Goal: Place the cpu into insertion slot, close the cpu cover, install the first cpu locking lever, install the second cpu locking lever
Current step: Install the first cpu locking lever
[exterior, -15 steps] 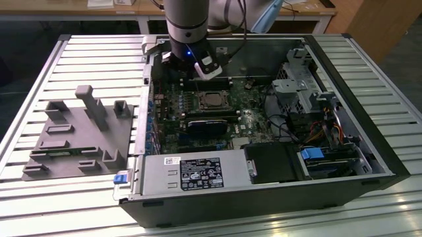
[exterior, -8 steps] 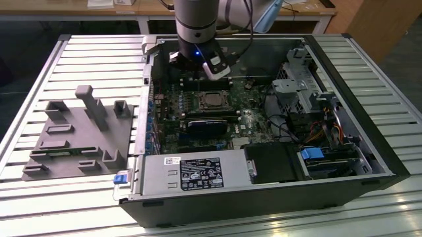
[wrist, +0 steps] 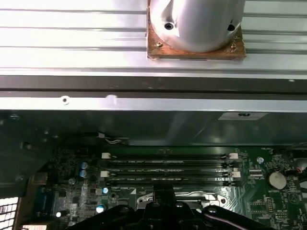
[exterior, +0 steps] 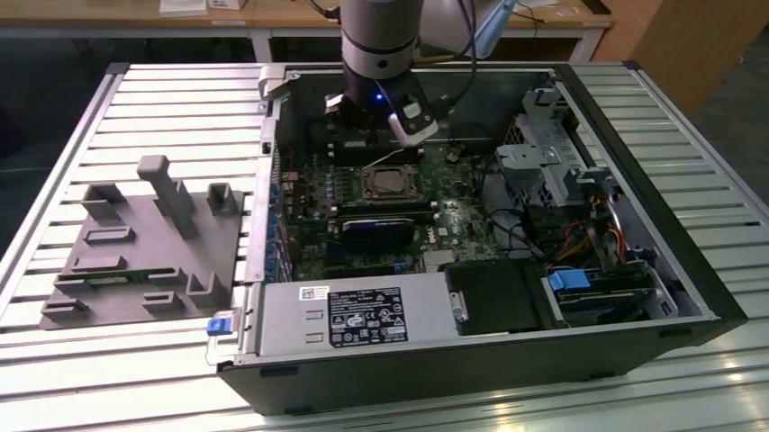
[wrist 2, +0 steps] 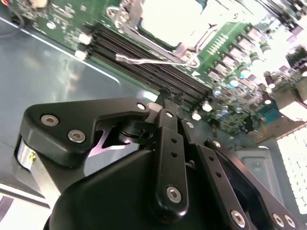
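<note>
- circuit board (exterior: 463, 216): green, speckled with small silver parts
- insertion slot (exterior: 391, 183): silvery rim round a bright silvery centre
- memory slots (wrist: 168, 167): long black stripes with white clips at the ends
- gripper (wrist 2: 168, 98): matt black, with silver screw heads
- arm (exterior: 378, 36): silver-grey, with one small blue light
- computer case (exterior: 481, 373): black
- power supply box (exterior: 288, 319): pale grey, with a black-and-white label
- table (exterior: 168, 99): pale silver, ribbed in stripes
- fixture block (exterior: 144, 243): plain grey
</note>
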Controlling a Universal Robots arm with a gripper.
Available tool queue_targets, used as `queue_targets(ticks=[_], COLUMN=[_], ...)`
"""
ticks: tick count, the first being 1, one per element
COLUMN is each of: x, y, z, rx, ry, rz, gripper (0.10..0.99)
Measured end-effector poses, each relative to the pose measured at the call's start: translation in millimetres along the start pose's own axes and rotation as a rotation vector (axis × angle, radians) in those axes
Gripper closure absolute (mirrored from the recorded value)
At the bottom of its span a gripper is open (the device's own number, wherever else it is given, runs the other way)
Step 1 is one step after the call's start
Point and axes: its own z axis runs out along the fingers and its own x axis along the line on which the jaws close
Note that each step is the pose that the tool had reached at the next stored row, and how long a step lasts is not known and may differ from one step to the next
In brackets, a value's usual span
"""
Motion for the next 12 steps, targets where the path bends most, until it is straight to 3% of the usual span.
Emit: queue_targets(ticks=[7,12], x=[-13.3,-13.8], y=[0.2,0.2], z=[0.4,0.4], rx=[0.000,0.000], ry=[0.0001,0.0000], rz=[0.000,0.000], gripper=[0.984,0.984])
